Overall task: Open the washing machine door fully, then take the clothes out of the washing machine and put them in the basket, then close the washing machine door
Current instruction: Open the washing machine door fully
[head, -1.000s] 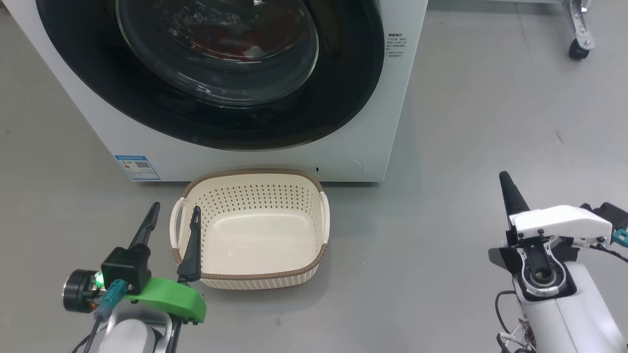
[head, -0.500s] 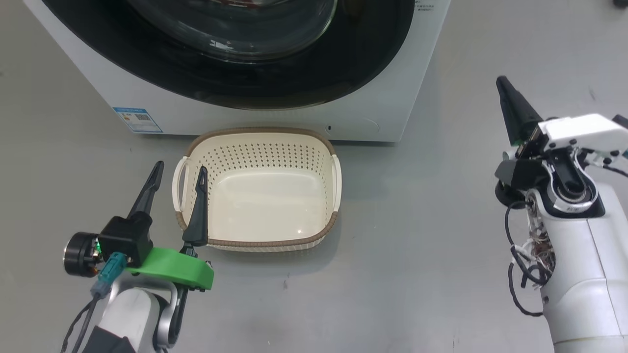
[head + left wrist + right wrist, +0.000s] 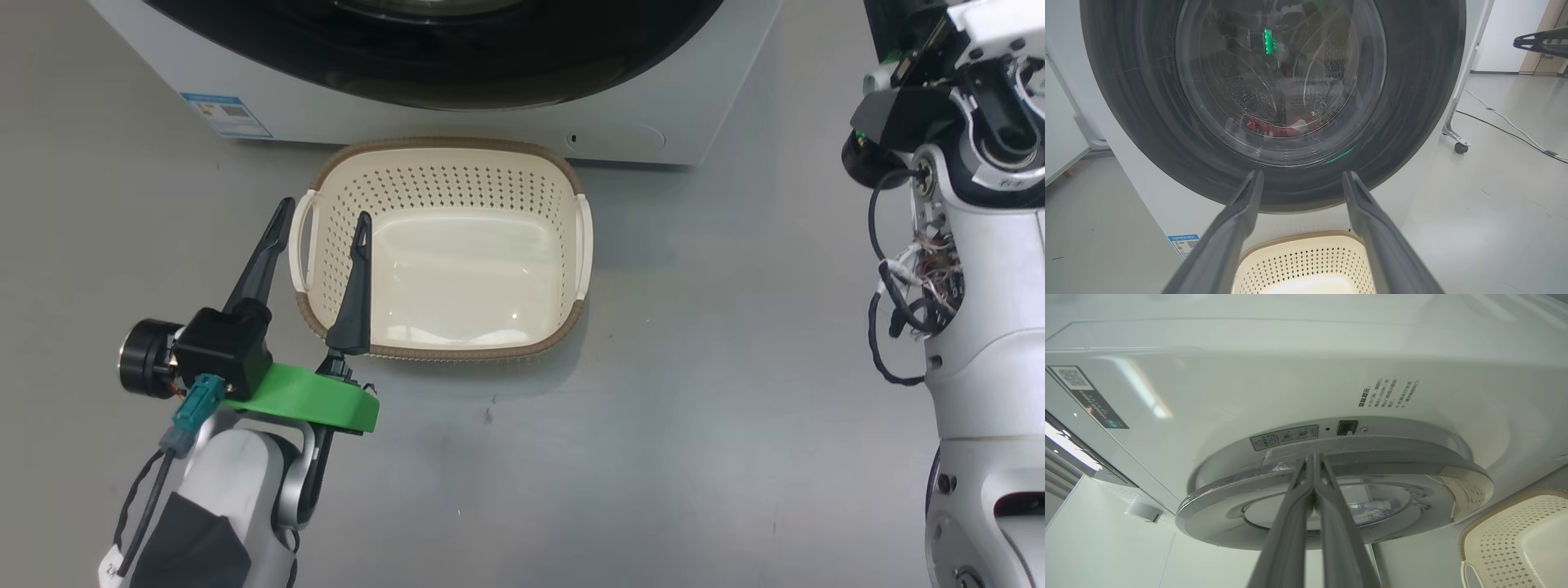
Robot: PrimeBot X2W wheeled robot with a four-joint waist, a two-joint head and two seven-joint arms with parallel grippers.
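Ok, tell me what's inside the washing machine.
Through the glass of the washing machine door: the perforated steel drum, with red clothes lying at its bottom. The black rim and reflections cover the rest, so the garment count cannot be told.

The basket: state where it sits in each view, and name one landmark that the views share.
Head view: the basket stands upper middle, just below the washing machine door.
Left wrist view: the basket is at bottom centre, under the door.
Right wrist view: the basket is in the lower right corner.
Shared landmark: the door's round rim.
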